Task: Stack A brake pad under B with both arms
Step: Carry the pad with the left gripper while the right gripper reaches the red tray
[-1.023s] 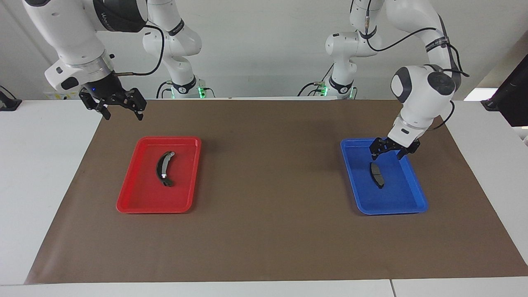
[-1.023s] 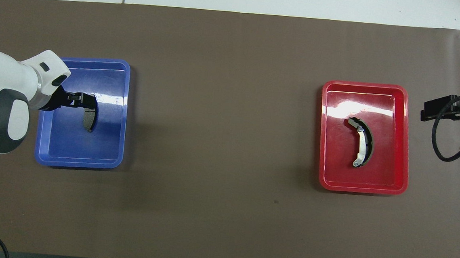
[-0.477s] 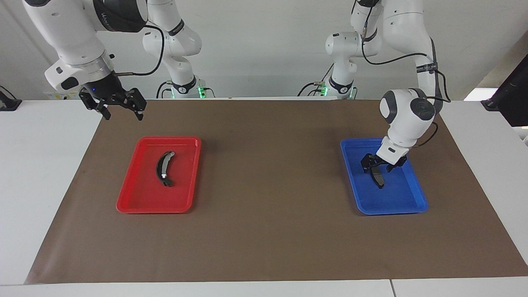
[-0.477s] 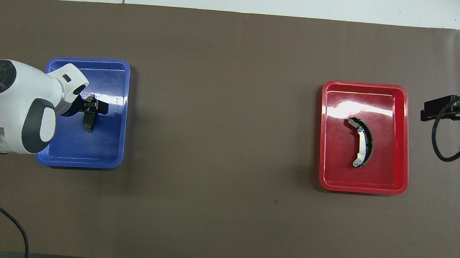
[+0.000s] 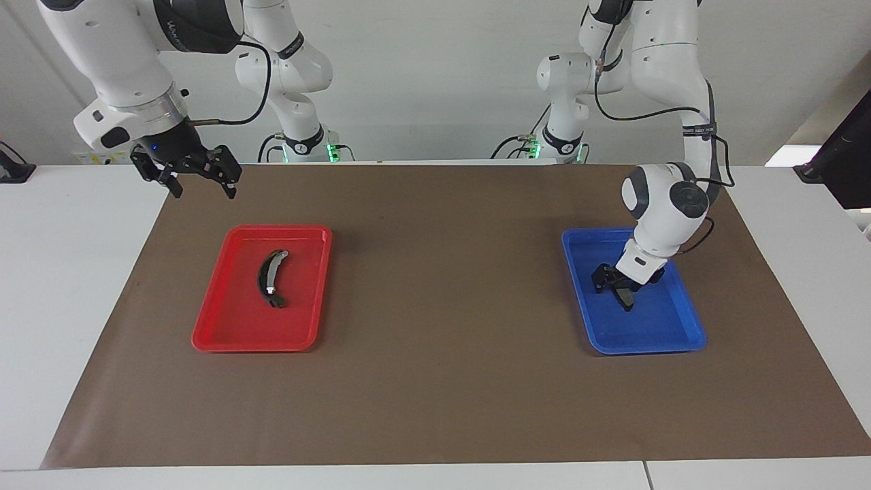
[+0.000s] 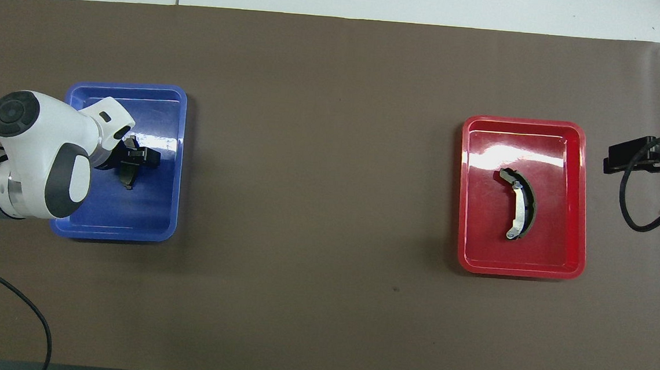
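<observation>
The small dark brake pad A (image 5: 625,298) lies in the blue tray (image 5: 670,333) toward the left arm's end of the table; it also shows in the overhead view (image 6: 128,178). My left gripper (image 5: 611,283) is low in that tray, open, with its fingers on either side of the pad; whether they touch it I cannot tell. The longer crescent piece B (image 5: 269,278) with its silver strip lies in the red tray (image 5: 224,327); it also shows in the overhead view (image 6: 518,212). My right gripper (image 5: 202,188) waits open and empty, up in the air over the brown mat's edge beside the red tray.
A brown mat (image 5: 435,381) covers the table between and around the two trays. The blue tray (image 6: 153,219) and the red tray (image 6: 569,260) sit far apart. A black cable (image 6: 634,200) hangs from the right arm.
My left gripper has come down into the blue tray, from above the pad's end to around the pad. The right arm and piece B have not moved.
</observation>
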Controlling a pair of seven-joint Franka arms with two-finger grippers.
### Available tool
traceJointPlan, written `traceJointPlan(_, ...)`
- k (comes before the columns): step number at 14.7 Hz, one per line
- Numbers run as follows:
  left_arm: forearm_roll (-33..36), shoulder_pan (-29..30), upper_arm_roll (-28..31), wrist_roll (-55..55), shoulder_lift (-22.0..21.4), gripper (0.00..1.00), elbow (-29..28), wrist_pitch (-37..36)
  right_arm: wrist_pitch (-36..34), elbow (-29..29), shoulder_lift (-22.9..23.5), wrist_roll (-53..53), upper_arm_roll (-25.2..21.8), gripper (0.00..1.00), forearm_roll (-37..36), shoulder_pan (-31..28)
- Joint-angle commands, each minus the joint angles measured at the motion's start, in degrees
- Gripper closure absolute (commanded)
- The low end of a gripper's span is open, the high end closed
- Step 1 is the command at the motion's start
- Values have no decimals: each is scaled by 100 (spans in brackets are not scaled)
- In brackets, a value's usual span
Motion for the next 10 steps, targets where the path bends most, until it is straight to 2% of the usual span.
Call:
traceJointPlan(1,42,54,57,221,-99,28,-117,-46,-14,-111,-116,-177,3,0,8,-43)
traceJointPlan(2,42,89,57,370,-125,46,-91,-195,-14,-111,-116,-177,3,0,8,-43)
traceJointPlan(3,42,98,65,502,-221,71,-56,-388,-14,-111,-116,-177,3,0,8,-43)
traceJointPlan(4,42,98,66,573,-283,90,-55,-459,-14,-111,-116,-177,3,0,8,-43)
traceJointPlan(5,42,98,66,583,-318,99,-64,-451,-14,-111,-116,-177,3,0,8,-43)
traceJointPlan(7,42,98,66,565,-319,99,-12,-381,-14,-111,-116,-177,3,0,8,-43)
traceJointPlan(10,42,2,48,530,-415,99,365,-660,-6,-111,-116,-168,3,0,8,-43)
